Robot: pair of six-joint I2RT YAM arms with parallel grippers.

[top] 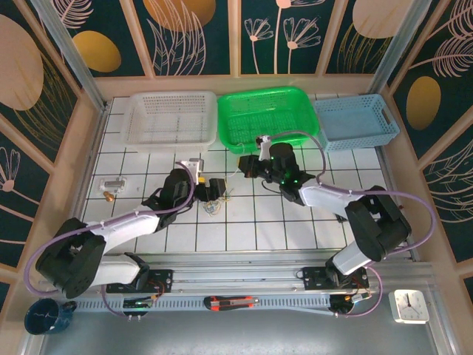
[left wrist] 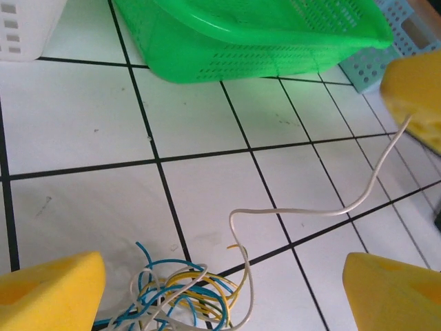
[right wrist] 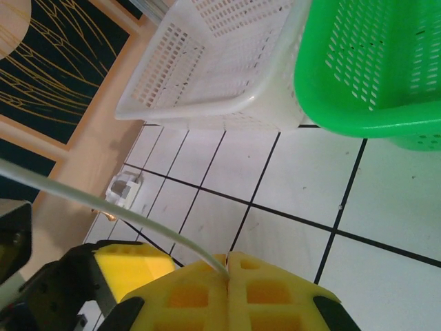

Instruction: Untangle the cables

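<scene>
Your left fingers stand wide apart, one yellow pad at each bottom corner of the left wrist view. Nothing is gripped between them. The cables lie as a small clump on the white tiles of the worktop, low between those two pads: blue, pale yellow and whitish loops crossing one another.

One whitish strand leaves the clump, bends over and runs in a long curve to the upper right. There it meets the yellow pad of your right fingers.

In the right wrist view those fingers are pressed together, and the whitish strand is pinched in the seam between the pads. From there it stretches off towards the upper left of that view.

From above, the clump sits near the middle of the worktop. Your left fingers are just behind it, and your right fingers are further back and to the right, near the front rim of the green basket.

The white basket stands beside the green one on its left, and the blue basket on its right. A small metal piece lies on the tiles at the left, well apart from the cables.
</scene>
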